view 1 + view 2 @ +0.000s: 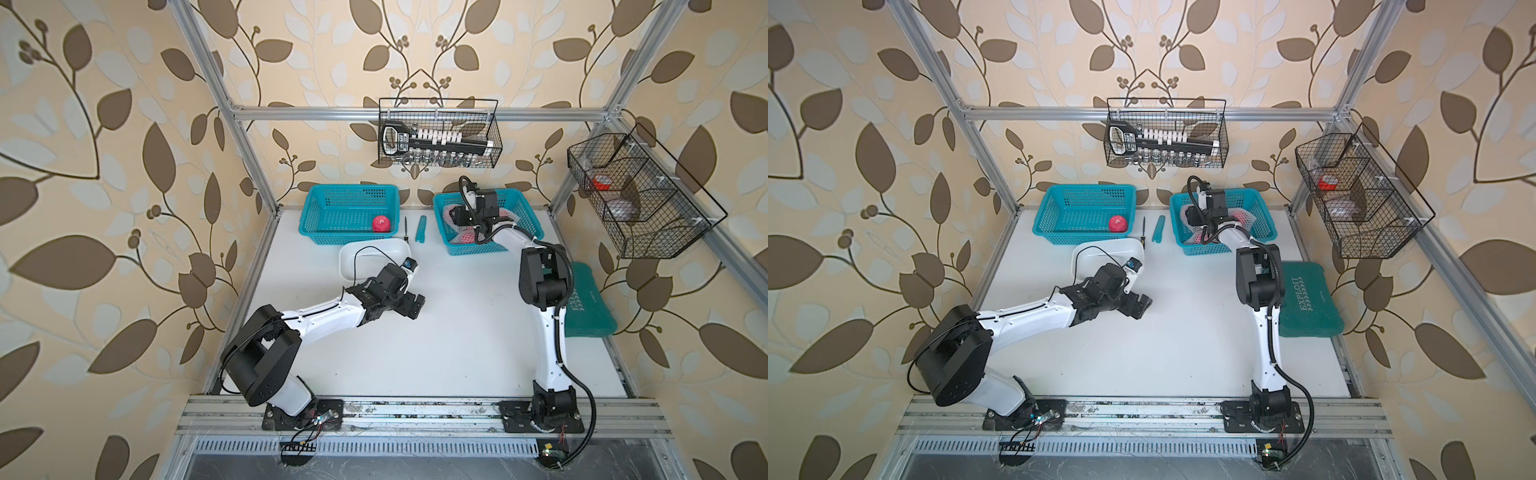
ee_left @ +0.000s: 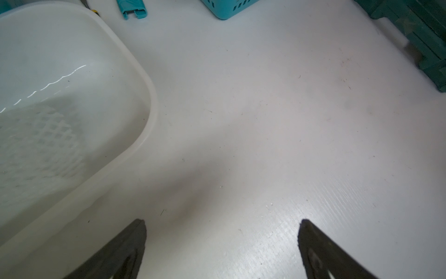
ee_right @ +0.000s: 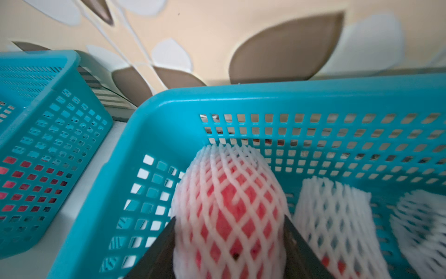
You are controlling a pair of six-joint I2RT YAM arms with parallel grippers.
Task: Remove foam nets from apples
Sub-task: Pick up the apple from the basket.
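Now clamped on a netted apple (image 3: pixel 229 188) with the right fingers (image 3: pixel 159 253), inside the right basket (image 3: pixel 265 96); sleeve lengthwise toward the basket's far wall; hemmed by two more netted apples (image 3: pixel 335 217) alongside; in the left basket (image 1: pixel 349 195), one bare apple (image 1: pixel 381 223); in the tub (image 2: pixel 152 106), one loose foam net (image 2: pixel 41 145); left fingers (image 2: pixel 120 253) spread wide, grasping nothing, over bare worktop (image 2: pixel 265 120) just beside the tub; green case (image 1: pixel 1308 299) well apart.

Top views: overhead, looking down on whole table (image 1: pixel 436 353).
Left wrist: low, by white tub (image 2: pixel 152 103).
Right wrist: close on netted apple (image 3: pixel 229 212) in teal basket (image 3: pixel 241 96), facing wall (image 3: pixel 205 24).
Shared: both top views show tub, basket.
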